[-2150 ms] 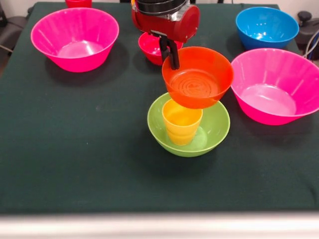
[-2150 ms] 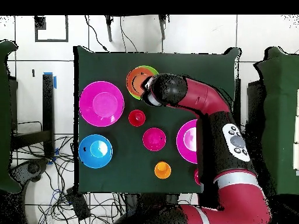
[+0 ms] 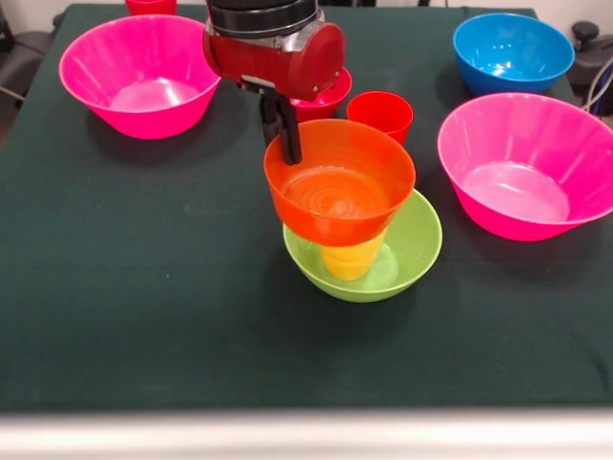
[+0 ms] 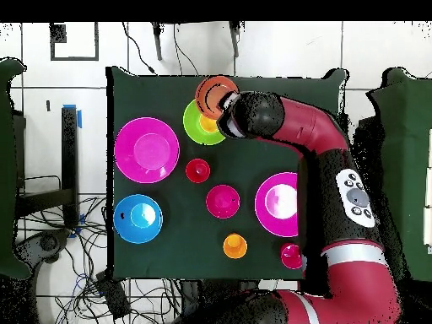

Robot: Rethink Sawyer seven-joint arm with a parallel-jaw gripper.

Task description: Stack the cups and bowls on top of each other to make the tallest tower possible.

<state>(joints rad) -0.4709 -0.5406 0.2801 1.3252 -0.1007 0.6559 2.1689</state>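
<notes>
End effector (image 3: pixel 284 129) grips orange bowl (image 3: pixel 339 192) rim over yellow cup (image 3: pixel 351 261).

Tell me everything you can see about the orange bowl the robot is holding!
The orange bowl is shiny plastic, wide at the top and narrow at the bottom, with rings on its flat floor. It is held upright, tipped a little, above the yellow cup, which stands inside the lime-green bowl. The gripper comes down from above and its dark jaws pinch the bowl's far rim, one inside and one outside. It is empty. Nothing else touches it.
</notes>
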